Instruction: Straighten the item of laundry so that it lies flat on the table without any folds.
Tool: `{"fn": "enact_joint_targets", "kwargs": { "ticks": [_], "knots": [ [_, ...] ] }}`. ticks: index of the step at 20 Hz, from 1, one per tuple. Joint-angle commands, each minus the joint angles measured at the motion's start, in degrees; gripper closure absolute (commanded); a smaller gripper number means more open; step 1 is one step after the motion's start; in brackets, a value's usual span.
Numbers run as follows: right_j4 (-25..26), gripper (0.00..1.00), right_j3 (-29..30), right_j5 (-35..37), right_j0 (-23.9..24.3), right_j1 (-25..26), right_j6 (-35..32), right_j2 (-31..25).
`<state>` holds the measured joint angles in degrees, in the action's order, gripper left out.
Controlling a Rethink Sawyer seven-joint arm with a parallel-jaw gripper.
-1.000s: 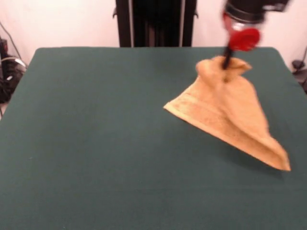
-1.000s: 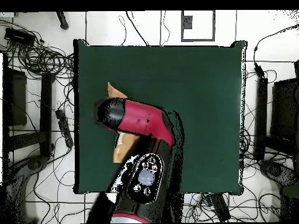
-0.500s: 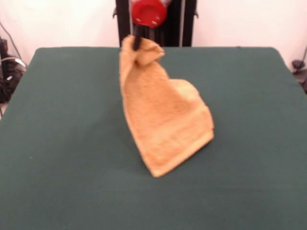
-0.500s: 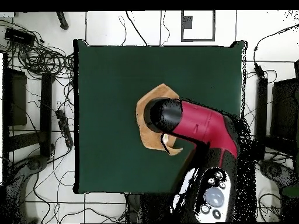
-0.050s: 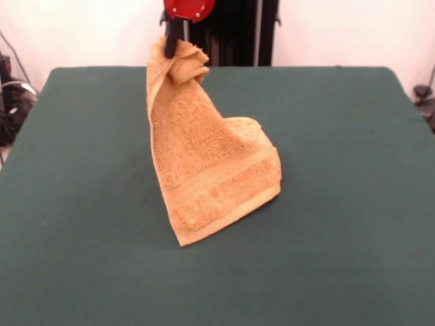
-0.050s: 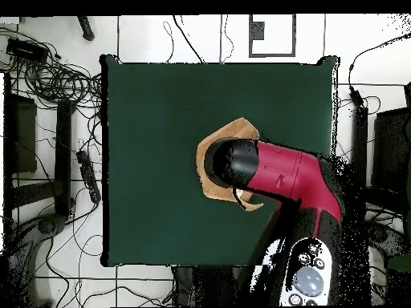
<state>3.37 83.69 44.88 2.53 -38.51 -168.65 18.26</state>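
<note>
The gripper (image 5: 174, 42) comes down from the top edge of the front view, a red disc above dark fingers; it is closed on one bunched corner of the washcloth (image 5: 207, 173), pinching the fabric so that small flaps stick out to either side of the fingers. The washcloth hangs directly below the gripper as a tall, cone-like drape, narrow at the held corner and widening downward; its lower edge rests on the tabletop (image 5: 81, 204), with one bottom corner pointing toward the camera and the other off to the picture's right. A flat woven band crosses the cloth near the bottom, parallel to the hemmed lower edge; a fold of fabric bulges out behind the drape on the right side, so the cloth is doubled there and not flat. The cloth stands near the middle of the tabletop, slightly toward the far side, well clear of every edge.

In the overhead view the arm (image 6: 281, 172), red with a black rounded end, reaches in from the lower right and covers most of the washcloth (image 6: 207, 183); only a tan rim shows around the arm's black end, plus a small curled piece just below it. The gripper itself is hidden under the arm there; green tabletop (image 6: 160, 104) surrounds the cloth on all sides.
</note>
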Motion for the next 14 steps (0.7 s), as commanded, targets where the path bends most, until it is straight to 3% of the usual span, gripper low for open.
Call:
{"fn": "enact_joint_targets", "kwargs": {
  "ticks": [1, 2, 14],
  "knots": [
    [3.3, 1.00, 2.8, -2.3, 1.4, 0.1, 14.9, -12.2],
    [3.6, 0.00, 2.9, -2.2, 1.7, 0.0, 14.9, -12.6],
    [9.8, 0.00, -1.9, -0.8, 7.5, 1.0, 19.0, -17.7]
  ]
}}
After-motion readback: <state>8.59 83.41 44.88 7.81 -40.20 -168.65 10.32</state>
